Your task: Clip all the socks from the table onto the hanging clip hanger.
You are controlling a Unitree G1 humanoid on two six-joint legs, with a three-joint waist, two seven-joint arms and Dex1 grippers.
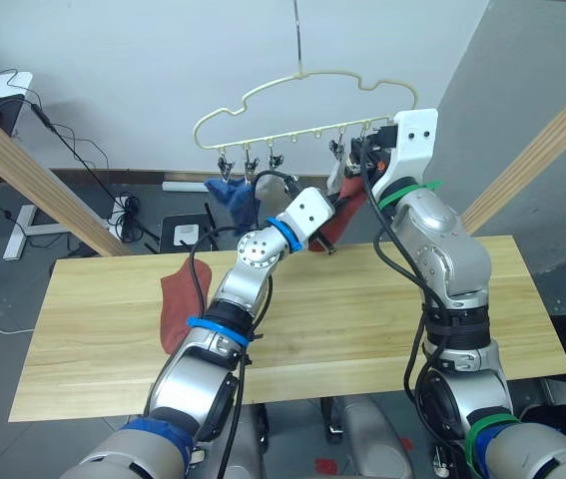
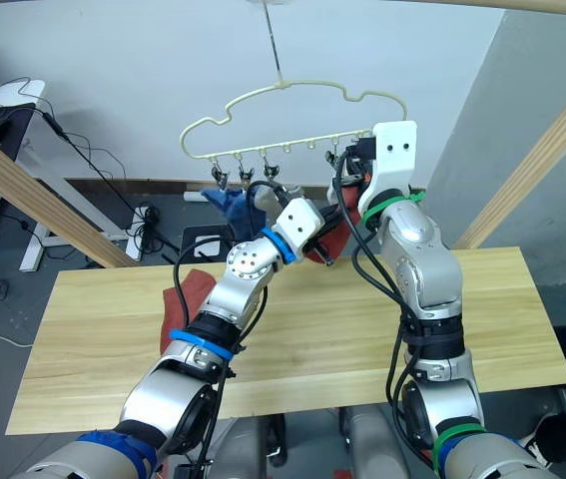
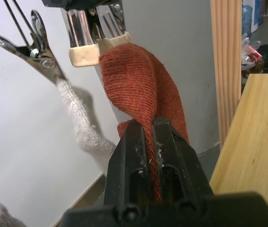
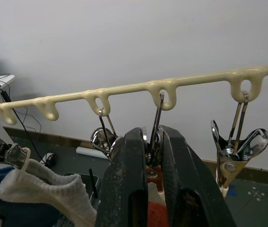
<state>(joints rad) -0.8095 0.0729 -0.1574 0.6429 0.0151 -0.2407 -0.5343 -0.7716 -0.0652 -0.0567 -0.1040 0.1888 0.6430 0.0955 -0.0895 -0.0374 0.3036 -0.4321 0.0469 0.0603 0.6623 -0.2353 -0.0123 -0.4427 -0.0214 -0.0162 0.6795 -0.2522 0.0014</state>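
Note:
The cream clip hanger hangs by its hook above the table's far edge. My left gripper is shut on a rust-red sock and holds it up under the hanger's right end. The sock's top edge touches the cream pads of a metal clip. My right gripper is shut on that clip's handles just under the hanger bar. A grey sock hangs from the neighbouring clip, and a blue sock hangs near the left end. A second rust-red sock lies on the table's left part.
Slanted wooden beams stand at the left and right of the table. A white desk with cables is at the far left. A free clip hangs beside my right gripper.

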